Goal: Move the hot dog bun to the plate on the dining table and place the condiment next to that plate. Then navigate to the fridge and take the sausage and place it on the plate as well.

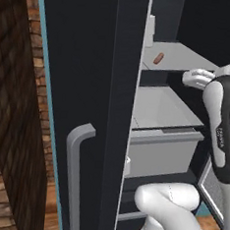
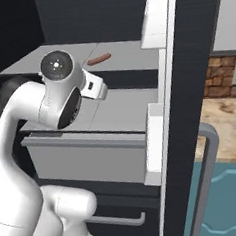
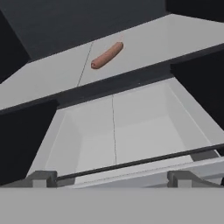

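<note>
The black fridge point(image 1: 85, 85) stands open in front of me. The sausage point(image 3: 107, 55), a slim reddish-brown rod, lies alone on the upper pale grey shelf point(image 3: 175, 39); it also appears as the sausage point(image 1: 158, 58) and the sausage point(image 2: 99, 59) in the base views. My gripper point(image 3: 114, 178) is open, jaws wide and empty, hovering over the grey drawer point(image 3: 131, 135) below and short of the sausage. The arm's white wrist point(image 1: 204, 78) reaches into the fridge at shelf height. The hot dog bun, plate, condiment and dining table are out of view.
An open fridge door with a curved grey handle point(image 1: 75, 172) stands on the left, another door and handle point(image 2: 208, 173) on the right. A brick wall point(image 1: 9, 103) lies further left. Door bins point(image 2: 158, 132) line the right door's inner side.
</note>
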### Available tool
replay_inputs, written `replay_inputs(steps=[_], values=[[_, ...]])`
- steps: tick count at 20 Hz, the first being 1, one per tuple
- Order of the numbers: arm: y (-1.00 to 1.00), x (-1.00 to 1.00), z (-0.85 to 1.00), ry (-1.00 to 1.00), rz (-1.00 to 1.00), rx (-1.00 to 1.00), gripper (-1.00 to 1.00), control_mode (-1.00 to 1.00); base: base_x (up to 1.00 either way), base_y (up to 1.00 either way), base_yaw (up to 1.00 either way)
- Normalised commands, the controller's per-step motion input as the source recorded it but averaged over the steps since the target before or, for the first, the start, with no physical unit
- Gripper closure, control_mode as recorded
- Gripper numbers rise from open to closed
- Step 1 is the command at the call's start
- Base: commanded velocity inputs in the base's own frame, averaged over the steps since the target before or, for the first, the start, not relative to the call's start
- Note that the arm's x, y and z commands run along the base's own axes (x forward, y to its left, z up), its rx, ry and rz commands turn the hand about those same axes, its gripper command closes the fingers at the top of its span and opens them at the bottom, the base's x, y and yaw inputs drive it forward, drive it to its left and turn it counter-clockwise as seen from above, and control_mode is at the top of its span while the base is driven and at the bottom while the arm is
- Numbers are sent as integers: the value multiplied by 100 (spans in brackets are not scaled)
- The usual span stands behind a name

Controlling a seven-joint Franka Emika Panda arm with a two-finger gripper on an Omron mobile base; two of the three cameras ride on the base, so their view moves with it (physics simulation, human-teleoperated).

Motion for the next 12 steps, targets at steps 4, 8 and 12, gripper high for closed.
replay_inputs(steps=[4,8,12], values=[[4,85,49,1,-4,0,-100,-100,0,0,0],[6,76,33,0,-5,0,-100,-100,0,0,0],[19,90,1,8,-4,-3,-100,-100,0,0,0]])
